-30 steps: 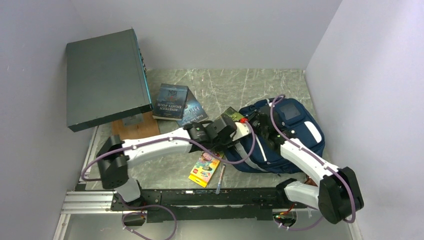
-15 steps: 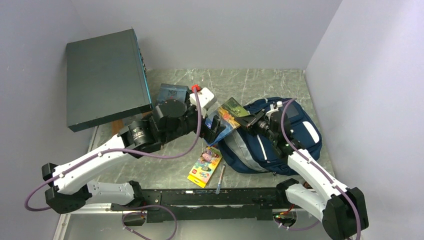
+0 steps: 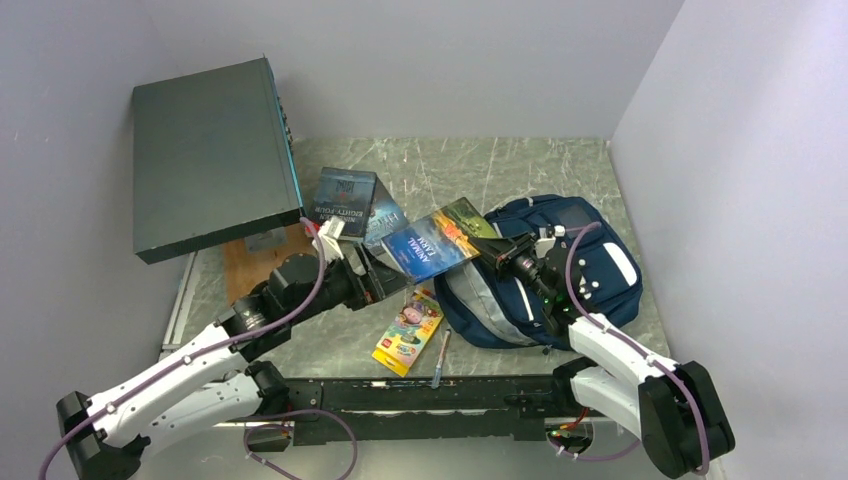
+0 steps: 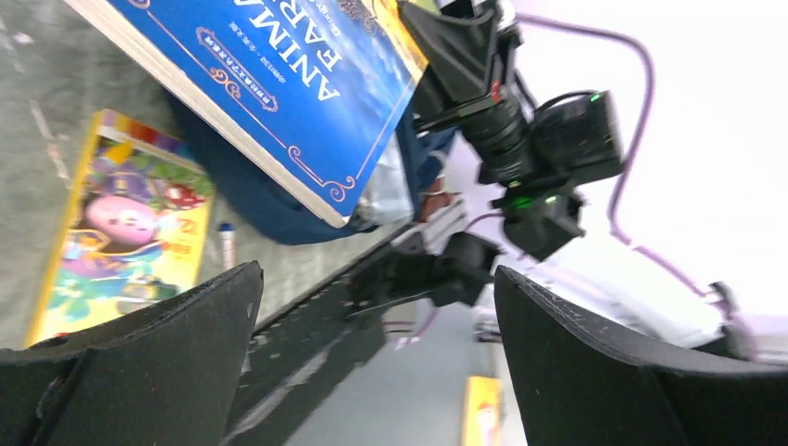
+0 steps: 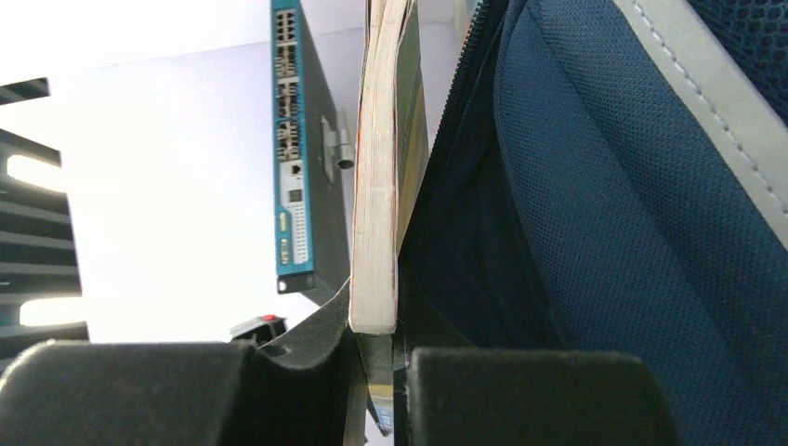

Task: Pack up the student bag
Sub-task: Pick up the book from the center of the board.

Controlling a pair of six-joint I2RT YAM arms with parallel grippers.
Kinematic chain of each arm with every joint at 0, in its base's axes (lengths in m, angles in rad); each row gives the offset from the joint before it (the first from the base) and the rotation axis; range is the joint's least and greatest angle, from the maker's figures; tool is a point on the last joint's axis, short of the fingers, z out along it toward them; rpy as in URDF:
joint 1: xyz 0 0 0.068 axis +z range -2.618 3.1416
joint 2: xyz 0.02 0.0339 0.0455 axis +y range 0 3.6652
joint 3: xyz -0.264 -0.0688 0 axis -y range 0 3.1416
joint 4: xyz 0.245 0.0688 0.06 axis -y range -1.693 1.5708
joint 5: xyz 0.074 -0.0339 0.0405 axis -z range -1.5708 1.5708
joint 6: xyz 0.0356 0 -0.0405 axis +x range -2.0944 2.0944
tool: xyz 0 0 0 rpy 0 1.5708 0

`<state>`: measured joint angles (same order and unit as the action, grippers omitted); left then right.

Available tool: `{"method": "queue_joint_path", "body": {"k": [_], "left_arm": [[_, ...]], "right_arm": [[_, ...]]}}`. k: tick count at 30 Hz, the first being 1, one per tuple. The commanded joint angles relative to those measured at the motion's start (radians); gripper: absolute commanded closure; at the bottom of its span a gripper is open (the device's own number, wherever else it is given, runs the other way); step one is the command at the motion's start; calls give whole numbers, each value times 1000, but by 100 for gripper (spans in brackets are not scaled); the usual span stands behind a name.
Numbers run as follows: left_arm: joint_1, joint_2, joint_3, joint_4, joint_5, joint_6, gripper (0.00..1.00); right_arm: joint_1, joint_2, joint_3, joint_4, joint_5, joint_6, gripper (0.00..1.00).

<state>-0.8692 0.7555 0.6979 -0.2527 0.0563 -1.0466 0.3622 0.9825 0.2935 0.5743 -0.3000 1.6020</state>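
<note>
Student bag (image 3: 615,290) packing: the right gripper (image 5: 376,346) pinches a blue paperback (image 3: 435,243) by its edge, while the left gripper (image 4: 372,316) stands wide and empty. Under the right gripper, on the table's (image 3: 450,170) right side, the bag lies soft and floppy. Its zipper rim probably gives the firmest hold.

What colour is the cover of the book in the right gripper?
The book is mostly blue with white lettering, clearest in the left wrist view.

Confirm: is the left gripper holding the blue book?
No, the left gripper stands open and empty; the right gripper pinches the blue book.
</note>
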Motion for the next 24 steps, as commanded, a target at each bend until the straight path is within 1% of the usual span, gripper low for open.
{"method": "queue_joint_path", "body": {"k": [1, 5, 8, 10, 12, 13, 14, 16, 19, 21, 22, 23, 24], "left_arm": [[6, -2, -61, 190, -16, -315, 0], [31, 57, -123, 391, 6, -420, 0], [48, 118, -137, 483, 35, -473, 0], [59, 146, -146, 540, 33, -486, 0], [72, 167, -153, 616, 16, -467, 5], [79, 178, -152, 641, 13, -460, 11], [87, 189, -156, 666, 8, -454, 19], [100, 210, -164, 690, 10, -452, 40], [123, 244, -186, 733, 28, -429, 64], [143, 258, -184, 710, 41, -392, 86], [153, 263, -184, 712, 47, -371, 95], [162, 266, -184, 724, 54, -340, 100], [169, 262, -179, 724, 55, -305, 100]], "right_arm": [[1, -20, 24, 326, -37, 117, 100], [1, -33, -1, 372, -38, 142, 100], [1, -41, -15, 392, -35, 159, 100], [1, -46, -17, 386, -41, 158, 100], [1, -52, -23, 383, -44, 157, 100], [1, -56, -28, 383, -43, 157, 100], [1, -61, -35, 382, -44, 157, 100], [0, -75, -48, 374, -44, 150, 100], [0, -108, -63, 332, -54, 113, 99], [0, -143, -54, 240, -94, 38, 83], [0, -163, -36, 151, -125, -31, 72], [0, -180, -6, 15, -150, -119, 61], [1, -196, 33, -135, -168, -228, 48]]}}
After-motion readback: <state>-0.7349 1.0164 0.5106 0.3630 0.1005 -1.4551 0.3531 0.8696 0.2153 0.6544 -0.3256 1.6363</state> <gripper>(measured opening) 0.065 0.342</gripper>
